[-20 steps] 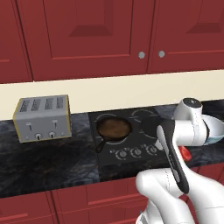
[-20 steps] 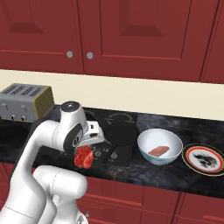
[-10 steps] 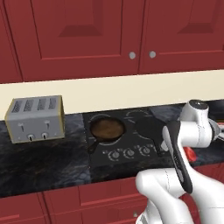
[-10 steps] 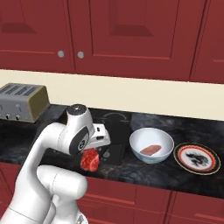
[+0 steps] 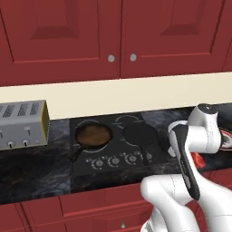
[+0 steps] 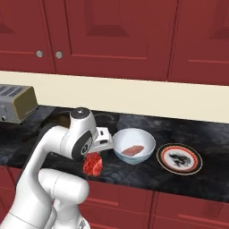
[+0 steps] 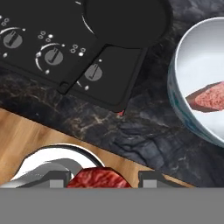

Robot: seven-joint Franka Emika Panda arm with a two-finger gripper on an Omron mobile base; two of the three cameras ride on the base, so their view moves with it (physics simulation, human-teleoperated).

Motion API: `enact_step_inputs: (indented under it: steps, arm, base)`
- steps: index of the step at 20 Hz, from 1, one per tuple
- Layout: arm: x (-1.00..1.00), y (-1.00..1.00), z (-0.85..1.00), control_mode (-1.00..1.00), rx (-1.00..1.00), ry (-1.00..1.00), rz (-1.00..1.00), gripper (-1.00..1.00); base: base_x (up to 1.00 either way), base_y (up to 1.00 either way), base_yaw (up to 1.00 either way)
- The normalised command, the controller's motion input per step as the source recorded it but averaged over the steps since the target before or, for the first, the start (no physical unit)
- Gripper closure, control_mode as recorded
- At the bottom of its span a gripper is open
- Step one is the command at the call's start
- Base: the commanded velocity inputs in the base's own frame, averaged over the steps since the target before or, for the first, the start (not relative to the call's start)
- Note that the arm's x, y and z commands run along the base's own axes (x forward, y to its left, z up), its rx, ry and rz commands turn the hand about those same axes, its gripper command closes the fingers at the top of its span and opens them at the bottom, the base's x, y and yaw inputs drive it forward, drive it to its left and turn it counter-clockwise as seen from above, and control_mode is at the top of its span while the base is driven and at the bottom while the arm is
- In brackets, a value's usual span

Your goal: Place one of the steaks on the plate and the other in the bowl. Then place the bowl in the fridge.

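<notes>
My gripper [image 6: 93, 157] hangs over the counter's front edge, shut on a red steak [image 6: 92, 165]. In the hand view that steak [image 7: 98, 178] sits between the two fingertips, with my gripper [image 7: 104, 180] above the wooden floor and the counter edge. The white bowl [image 6: 120, 139] stands just right of the gripper, with a second, pinkish steak [image 6: 133, 150] lying in it. That bowl [image 7: 175, 83] and its steak [image 7: 210, 97] appear at the right of the hand view. A plate [image 6: 192, 156] with a red rim and dark centre lies right of the bowl. The fridge is out of view.
A black stovetop [image 5: 113, 158] with front knobs carries a brown-bottomed pan [image 5: 93, 134] and a dark pan [image 5: 141, 135]. A silver toaster [image 5: 22, 123] stands at the left. Red cabinets hang above and sit below the dark marble counter [image 6: 205, 134].
The whole picture has slid left, so the base has driven to the right. The gripper keeps the red steak, and the bowl and plate now lie closer to it.
</notes>
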Motion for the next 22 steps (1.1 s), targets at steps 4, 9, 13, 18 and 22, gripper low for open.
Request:
enact_step_inputs:
  steps: [4,9,13,18,22]
  arm:
    - [0.00,0.00,0.00,1.00,0.00,0.00,0.00,1.00]
    - [0.00,0.00,0.00,1.00,0.00,0.00,0.00,1.00]
    - [0.00,0.00,0.00,1.00,0.00,0.00,0.00,1.00]
    - [0.00,0.00,0.00,1.00,0.00,0.00,0.00,1.00]
    - [0.00,0.00,0.00,1.00,0.00,0.00,0.00,1.00]
  base:
    - [-0.02,-0.50,0.00]
    - [0.00,-0.65,0.00]
    - [0.00,-0.63,0.00]
    - [0.00,-0.56,0.00]
    - [0.00,-0.57,0.00]
